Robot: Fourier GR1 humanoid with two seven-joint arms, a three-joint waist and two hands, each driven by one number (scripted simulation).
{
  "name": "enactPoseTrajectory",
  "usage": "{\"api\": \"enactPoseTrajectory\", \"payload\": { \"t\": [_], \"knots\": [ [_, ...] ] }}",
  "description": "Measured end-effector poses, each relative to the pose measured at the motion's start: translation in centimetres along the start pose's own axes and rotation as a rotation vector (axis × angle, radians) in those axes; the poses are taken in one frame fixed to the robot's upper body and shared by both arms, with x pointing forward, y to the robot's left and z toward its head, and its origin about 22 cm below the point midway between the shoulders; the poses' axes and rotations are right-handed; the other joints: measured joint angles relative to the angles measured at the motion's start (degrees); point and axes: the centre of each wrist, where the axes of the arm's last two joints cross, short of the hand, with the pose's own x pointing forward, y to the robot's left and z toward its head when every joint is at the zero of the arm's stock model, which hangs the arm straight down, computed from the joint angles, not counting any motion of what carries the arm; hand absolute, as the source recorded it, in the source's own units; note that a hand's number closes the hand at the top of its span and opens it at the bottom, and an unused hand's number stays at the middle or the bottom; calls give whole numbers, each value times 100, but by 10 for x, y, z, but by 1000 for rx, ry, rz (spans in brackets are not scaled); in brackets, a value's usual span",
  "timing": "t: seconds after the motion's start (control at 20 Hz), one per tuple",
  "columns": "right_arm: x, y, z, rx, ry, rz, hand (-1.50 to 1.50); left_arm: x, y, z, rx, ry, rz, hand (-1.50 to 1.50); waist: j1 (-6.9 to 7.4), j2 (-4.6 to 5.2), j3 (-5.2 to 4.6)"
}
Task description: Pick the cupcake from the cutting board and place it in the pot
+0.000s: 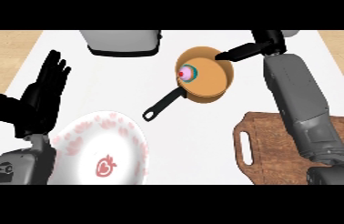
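The cupcake (186, 73), pink-topped with green and blue rings, lies inside the orange pot (214, 82), against its left inner wall. The pot has a black handle (163, 104) pointing down-left. My right hand (250, 49) hovers at the pot's upper right rim, fingers straight and pointing left, holding nothing. The brown wooden cutting board (269, 145) lies at the lower right, partly covered by my right forearm. At the left edge my left hand (46, 89) rests open, fingers up.
A white plate (101, 148) with pink strawberry print sits at the lower left, beside my left forearm. A grey appliance (122, 41) stands at the back, left of the pot. The counter is white with wooden strips at both far corners.
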Motion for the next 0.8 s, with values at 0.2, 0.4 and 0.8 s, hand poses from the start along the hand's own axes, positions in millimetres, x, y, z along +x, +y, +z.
{"api": "enactPoseTrajectory", "payload": {
  "t": [0.2, 0.4, 0.8],
  "knots": [
    [-5, -47, 11, -1, 5, -25, -150, -1, 2, -1, -2, -5, 0, 0, 9, 10, 1],
    [-11, -72, 20, 8, 0, -35, -150, 3, -1, -9, 0, -8, 7, 0, 25, 20, 2],
    [-13, -116, 39, 25, 1, -21, -150, -1, 1, -2, -12, -6, 7, 0, 67, 32, 4]
  ]
}}
